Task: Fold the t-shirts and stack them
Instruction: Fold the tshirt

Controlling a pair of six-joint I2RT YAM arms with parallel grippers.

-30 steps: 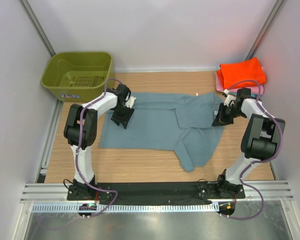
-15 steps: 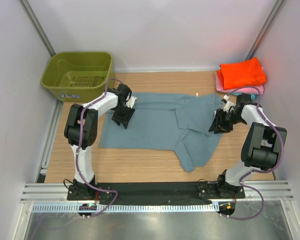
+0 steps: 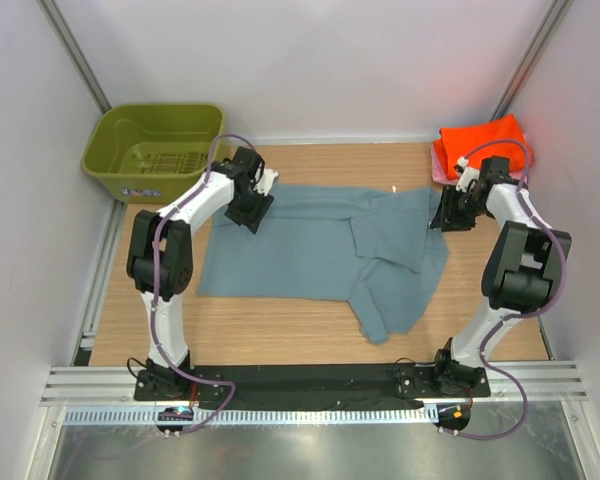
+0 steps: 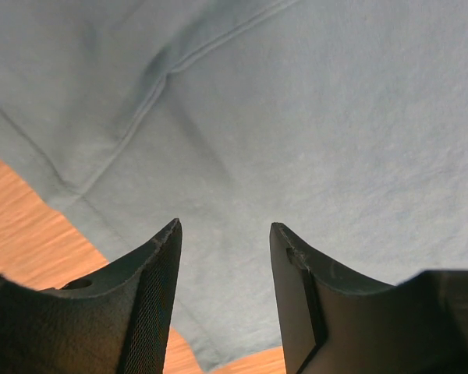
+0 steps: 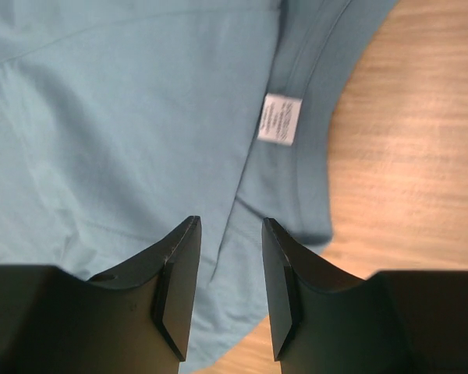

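Wooden surface (image 3: 280,320) carries a blue-grey t-shirt (image 3: 310,250), spread out. Left gripper (image 4: 225,226) and right gripper (image 5: 230,220) hover over its far side, jaws parted, holding nothing.

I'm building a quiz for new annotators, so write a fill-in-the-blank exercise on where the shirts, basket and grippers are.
The left gripper and right gripper both stand ____, with nothing between the jaws.
The folded orange t-shirt sits at the table's far ____ corner.
The olive-green basket stands at the far ____ corner.
The white label on the blue-grey t-shirt shows in the ____ wrist view.
Missing words: open; right; left; right.
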